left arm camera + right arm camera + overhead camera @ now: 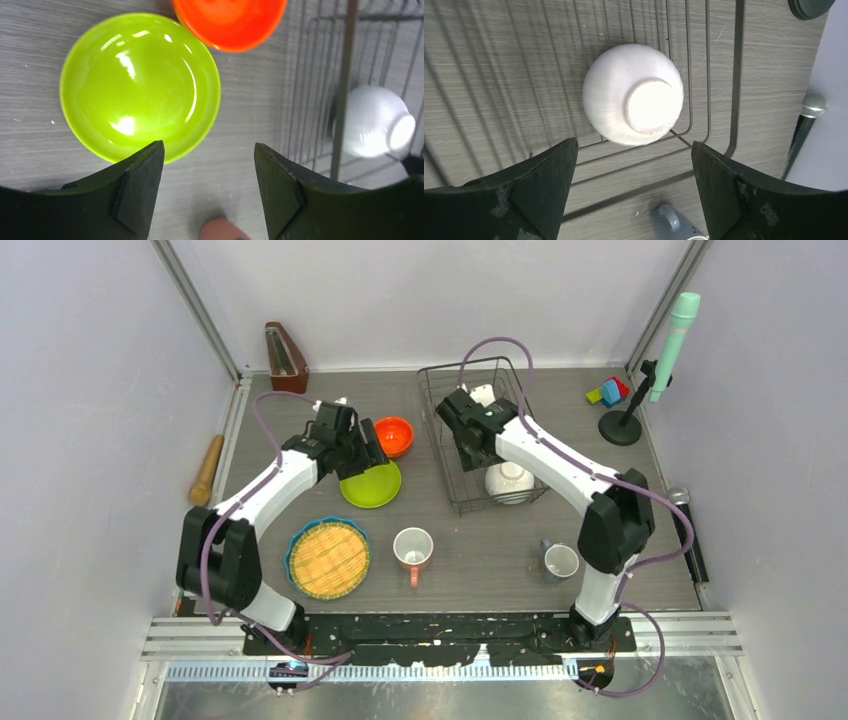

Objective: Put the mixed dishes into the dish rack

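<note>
The dark wire dish rack [455, 365] stands at the back right, with the white bowl [510, 480] upside down in its near end. My right gripper [468, 435] hovers open above the rack; the white bowl [634, 95] lies below and ahead of its empty jaws. The orange bowl [393, 436] touches the lime-green plate [372, 485]. My left gripper [362, 452] is open over the plate's edge [140, 85], holding nothing. The blue-rimmed woven plate [328, 558], pink mug [413, 548] and grey-blue mug [560, 560] sit on the table nearer the arm bases.
A wooden rolling pin [207, 470] lies at the left edge. A brown metronome [285, 358] stands at the back left. Toy blocks [608, 392] and a microphone stand [625, 425] are at the back right. A hand microphone [685, 515] lies along the right edge.
</note>
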Tool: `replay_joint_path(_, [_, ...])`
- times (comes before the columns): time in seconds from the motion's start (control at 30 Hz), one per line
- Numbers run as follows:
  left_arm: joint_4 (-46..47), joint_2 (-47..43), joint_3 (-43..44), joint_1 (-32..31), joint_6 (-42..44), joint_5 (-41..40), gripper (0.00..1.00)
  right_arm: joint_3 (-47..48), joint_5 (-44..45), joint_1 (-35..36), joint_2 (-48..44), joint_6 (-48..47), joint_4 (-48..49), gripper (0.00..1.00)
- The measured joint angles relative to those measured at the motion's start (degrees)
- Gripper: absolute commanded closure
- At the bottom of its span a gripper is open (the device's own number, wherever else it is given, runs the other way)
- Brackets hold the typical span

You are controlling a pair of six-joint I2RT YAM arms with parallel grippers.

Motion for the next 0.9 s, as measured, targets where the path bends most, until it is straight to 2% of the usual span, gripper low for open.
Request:
replay_joint_path(0.23, [3.50, 10.60, 5.11, 1.57, -2.64, -5.90, 0.35, -0.22, -5.33, 0.00, -9.77, -0.09, 2.62, 0.12])
replay_joint_path(0.57, [5.11, 23.80, 16.50, 4.57, -2.78, -6.05, 0.47, -8.81, -12.02, 0.00, -28.26, -0.09, 10.67, 0.11])
replay_joint_path(0.67, [4.46, 27.54, 19.85, 4.63, -2.49, -6.01, 0.61, -10.32, -12.61, 0.00, -30.82, -0.09, 12.04, 0.11])
replay_joint_path(0.73, [3.93, 29.68, 21.53, 4.63, -2.29, -5.31, 0.76, -11.34, -12.81, 0.00, -31.69, -0.04, 12.59, 0.10])
replay_joint_path(0.8, [3.54, 30.93, 22.10, 4.61, -2.12, -4.61, 0.97, -12.00, -12.90, 0.00, -31.85, 0.02, 12.66, 0.10])
replay_joint_path(0.9, [2.34, 31.56, 22.25, 4.76, -1.18, -2.56, 1.00, -12.61, -13.38, -0.02, -31.85, 0.22, 12.57, 0.09])
